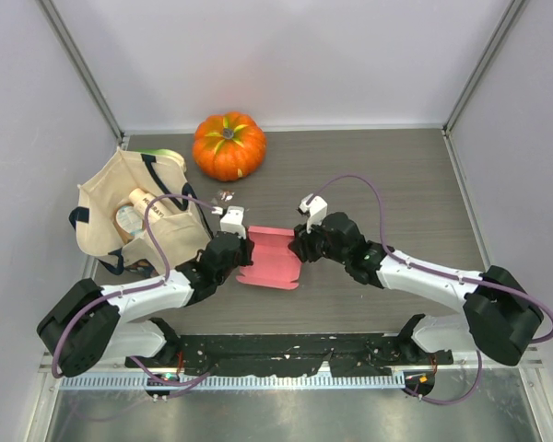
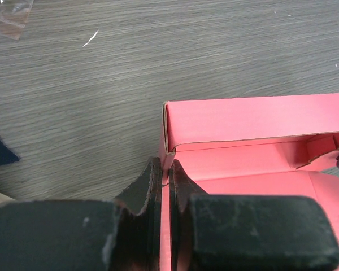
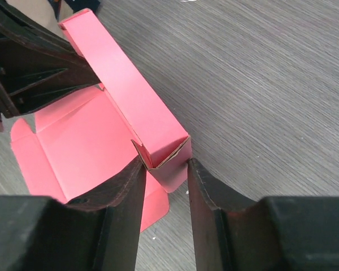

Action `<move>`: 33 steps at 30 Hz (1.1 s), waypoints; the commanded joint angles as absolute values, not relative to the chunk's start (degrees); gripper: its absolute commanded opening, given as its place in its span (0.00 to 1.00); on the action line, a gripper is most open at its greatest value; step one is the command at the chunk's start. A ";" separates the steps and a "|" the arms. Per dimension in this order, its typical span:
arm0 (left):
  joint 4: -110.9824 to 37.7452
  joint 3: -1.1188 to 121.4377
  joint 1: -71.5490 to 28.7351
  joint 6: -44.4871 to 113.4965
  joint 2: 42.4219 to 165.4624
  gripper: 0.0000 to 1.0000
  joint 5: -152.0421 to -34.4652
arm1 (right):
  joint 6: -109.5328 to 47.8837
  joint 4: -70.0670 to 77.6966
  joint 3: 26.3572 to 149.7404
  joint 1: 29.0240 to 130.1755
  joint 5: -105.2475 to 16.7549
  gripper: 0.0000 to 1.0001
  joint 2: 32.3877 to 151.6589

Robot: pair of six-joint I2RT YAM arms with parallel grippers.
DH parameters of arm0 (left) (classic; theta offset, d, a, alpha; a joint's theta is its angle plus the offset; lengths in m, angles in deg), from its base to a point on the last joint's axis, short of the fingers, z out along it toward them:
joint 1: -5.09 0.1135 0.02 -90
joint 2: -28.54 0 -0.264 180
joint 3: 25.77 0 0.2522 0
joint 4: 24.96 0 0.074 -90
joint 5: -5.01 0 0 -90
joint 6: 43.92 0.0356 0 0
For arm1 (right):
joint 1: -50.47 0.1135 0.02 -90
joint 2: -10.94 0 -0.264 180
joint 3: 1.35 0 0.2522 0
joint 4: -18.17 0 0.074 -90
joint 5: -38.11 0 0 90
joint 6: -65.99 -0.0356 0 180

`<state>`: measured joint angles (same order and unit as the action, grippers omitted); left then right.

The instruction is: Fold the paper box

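The pink-red paper box (image 1: 272,262) is held up off the table between my two grippers, partly folded, its far side wall standing up. In the left wrist view the box (image 2: 254,121) shows a raised folded wall, and my left gripper (image 2: 168,169) is shut on the thin left wall. My left gripper (image 1: 241,250) is at the box's left edge. In the right wrist view my right gripper (image 3: 165,165) has its jaws on both sides of the hollow end of the folded wall of the box (image 3: 130,84). My right gripper (image 1: 300,245) is at the box's right edge.
An orange pumpkin (image 1: 229,145) stands at the back. A beige tote bag (image 1: 120,216) holding items lies at the left, close to my left arm. A small clear plastic scrap (image 1: 226,195) lies behind the box. Grey walls enclose the table.
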<state>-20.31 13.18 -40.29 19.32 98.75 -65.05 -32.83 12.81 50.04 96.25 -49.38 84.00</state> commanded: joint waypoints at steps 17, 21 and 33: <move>-8.67 16.29 -50.01 20.34 109.12 0.00 -40.97 | -36.84 38.41 48.18 110.67 -103.68 0.01 103.48; -7.87 16.30 -51.77 16.92 111.77 0.00 -38.06 | -32.90 45.88 48.45 114.19 -113.57 0.01 109.72; -23.03 7.77 -51.77 16.73 82.62 0.56 -59.22 | -24.27 64.09 37.47 112.62 -88.75 0.01 110.53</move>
<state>-15.78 8.90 -51.88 17.51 95.08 -52.48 -27.28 60.13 40.60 113.76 -99.48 112.28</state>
